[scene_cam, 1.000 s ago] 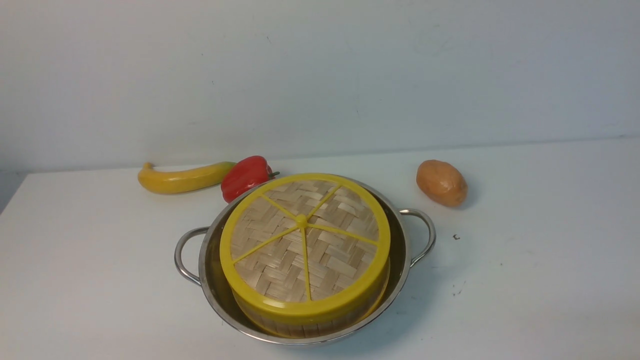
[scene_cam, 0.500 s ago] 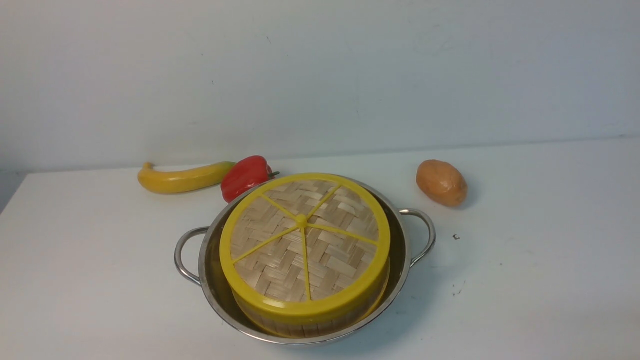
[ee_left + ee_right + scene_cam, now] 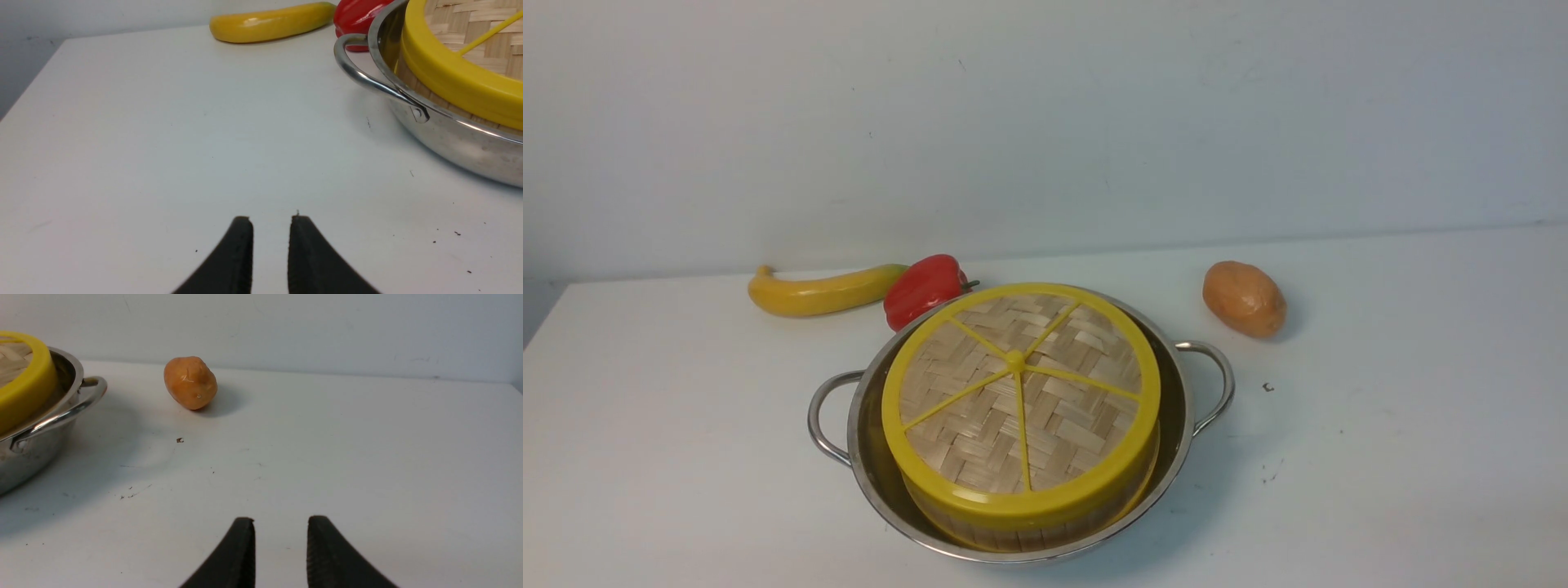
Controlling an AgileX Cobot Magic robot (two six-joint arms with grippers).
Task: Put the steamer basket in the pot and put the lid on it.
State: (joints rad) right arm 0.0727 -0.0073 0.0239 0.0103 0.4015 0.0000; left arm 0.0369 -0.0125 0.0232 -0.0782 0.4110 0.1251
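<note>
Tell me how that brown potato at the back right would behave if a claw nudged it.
The potato looks rounded and egg-shaped, so it would probably roll or wobble rather than slide straight. It lies alone on the smooth white table, so only the wall close behind would stop it. Its skin looks matte with a slight sheen, so likely not very slippery.

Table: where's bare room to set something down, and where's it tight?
Free: the near-left table in front of the banana and left of the pot; the wide right side past the potato; the strip between pot handle and potato. Crowded: behind the pot, where the red pepper sits close against its rim beside the banana.
</note>
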